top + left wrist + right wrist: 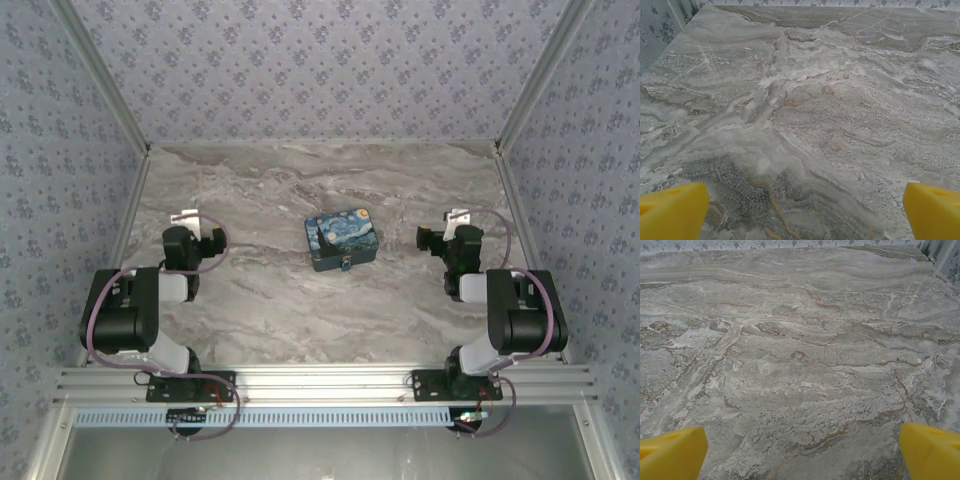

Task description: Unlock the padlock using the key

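The grey-veined, marble-patterned worktop [260, 310] is closed in on three sides by walls [320, 60] papered in a pale blue floral print, with slanting silver posts at the two far corners. Along the near edge runs a ribbed aluminium rail [320, 380], where both black arms are bolted. The left arm [125, 310] is folded close to the left wall and the right arm [520, 310] close to the right wall. This leaves a broad stretch of bare stone across the middle and towards the back.

Near the centre of that stretch, well apart from both arms, lies a small rectangular box [340, 235] printed in blue and yellow starry-night swirls, turned slightly askew. The tiny blue-teal padlock [344, 264] sits against the middle of the box's near face, touching it and far smaller than the box. From above it shows as a small dark-blue speck. Its shackle and keyhole are too small to make out.

The left claw [802, 215] is spread fully wide, its yellow pads [672, 210] at the two lower corners of the left wrist view, with only bare marble between them. The right claw [801, 452] is likewise spread wide and holds nothing, with open stone ahead of it as far as the back wall.
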